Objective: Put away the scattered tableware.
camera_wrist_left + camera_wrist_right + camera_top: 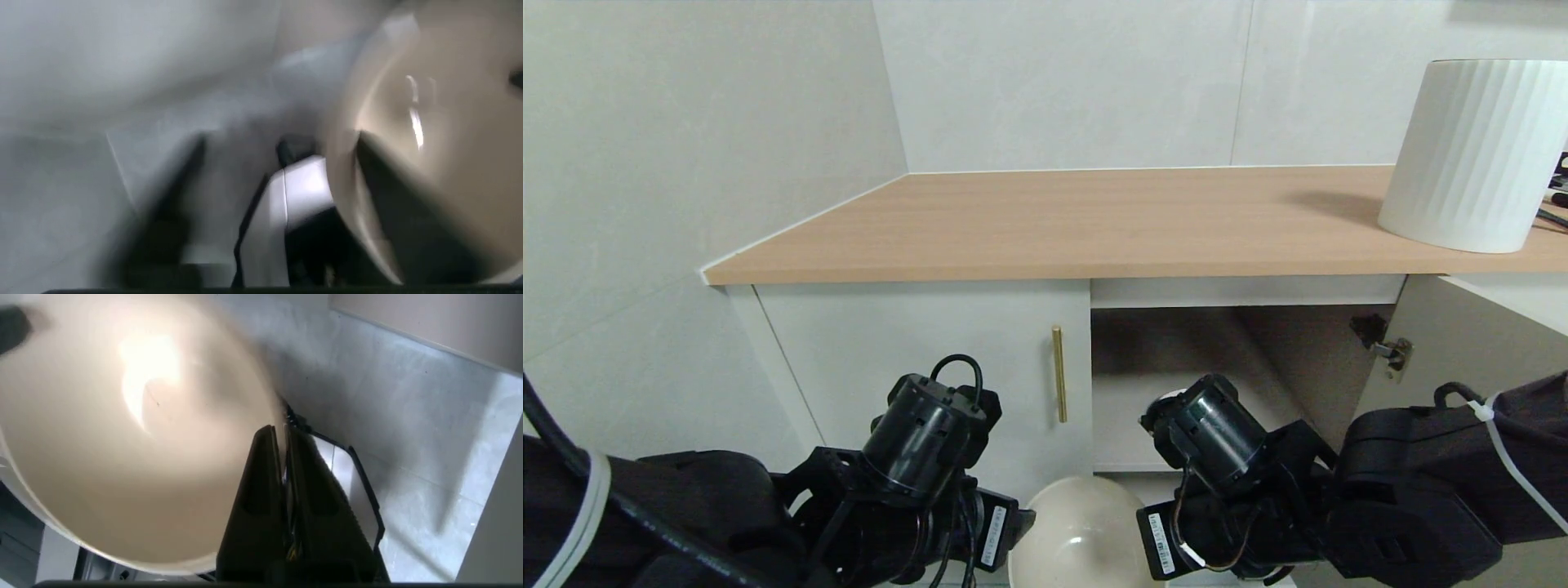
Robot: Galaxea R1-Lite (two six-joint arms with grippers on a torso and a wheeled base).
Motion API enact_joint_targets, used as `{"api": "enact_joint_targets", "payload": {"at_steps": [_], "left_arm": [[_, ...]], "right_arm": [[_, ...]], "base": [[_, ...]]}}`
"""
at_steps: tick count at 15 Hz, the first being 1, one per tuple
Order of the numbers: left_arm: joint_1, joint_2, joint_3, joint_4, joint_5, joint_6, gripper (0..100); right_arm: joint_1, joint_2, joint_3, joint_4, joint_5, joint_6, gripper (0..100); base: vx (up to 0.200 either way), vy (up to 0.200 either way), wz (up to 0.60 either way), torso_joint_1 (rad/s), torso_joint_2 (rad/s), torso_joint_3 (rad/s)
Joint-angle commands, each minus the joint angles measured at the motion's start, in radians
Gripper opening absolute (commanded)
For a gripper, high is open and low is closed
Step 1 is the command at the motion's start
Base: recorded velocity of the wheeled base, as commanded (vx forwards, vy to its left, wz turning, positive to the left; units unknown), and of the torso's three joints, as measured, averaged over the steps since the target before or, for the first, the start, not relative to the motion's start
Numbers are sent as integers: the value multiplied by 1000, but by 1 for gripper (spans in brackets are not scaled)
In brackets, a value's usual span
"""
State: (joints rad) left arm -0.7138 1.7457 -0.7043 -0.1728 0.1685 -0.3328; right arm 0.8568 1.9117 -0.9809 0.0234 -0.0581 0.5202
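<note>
Right gripper point(285, 486) pinches the cream bowl point(1078, 531) by its rim: glossy, stiff, likely fragile and slippery. Left gripper point(278, 155) looks spread apart, though that's blurred.

A smooth, glossy finish is shown by the cream round dish point(1082, 531) at lower centre. Matt wood grain is seen on the tan countertop point(1094, 220) above.

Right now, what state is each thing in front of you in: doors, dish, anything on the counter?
left cabinet door: closed.
right cabinet door: swung open.
cream dish: held by its rim, in front of the cabinet.
right gripper: shut on the cream dish.
white ribbed container: upright on the countertop.
</note>
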Motion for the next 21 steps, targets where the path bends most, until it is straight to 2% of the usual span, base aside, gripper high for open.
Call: {"api": "enact_joint_targets", "payload": {"at_steps": [1,4,6,9,11,15,21], "left_arm": [[-3,-5,0,-7,-3,-2,100],[2,-6,-1,-37,6,-15,100],[8,-8,0,-93,22,-51,100],[27,-48,0,-145,25,-81,100],[28,-61,0,-149,25,-83,100],[28,-63,2,-148,25,-83,100],[28,-65,3,-148,26,-81,100]], "right_arm": [[2,1,-1,-10,4,1,0],[-16,-2,4,-10,3,3,0],[-82,4,4,-10,3,29,0],[-168,55,8,-10,1,32,0],[-226,81,13,-36,0,64,0],[-367,152,1,-197,-29,158,0],[-475,280,-10,-462,-138,170,0]], "base": [[0,0,0,0,0,0],[0,0,0,0,0,0],[0,0,0,0,0,0],[0,0,0,0,0,0],[0,0,0,0,0,0],[0,0,0,0,0,0],[0,0,0,0,0,0]]}}
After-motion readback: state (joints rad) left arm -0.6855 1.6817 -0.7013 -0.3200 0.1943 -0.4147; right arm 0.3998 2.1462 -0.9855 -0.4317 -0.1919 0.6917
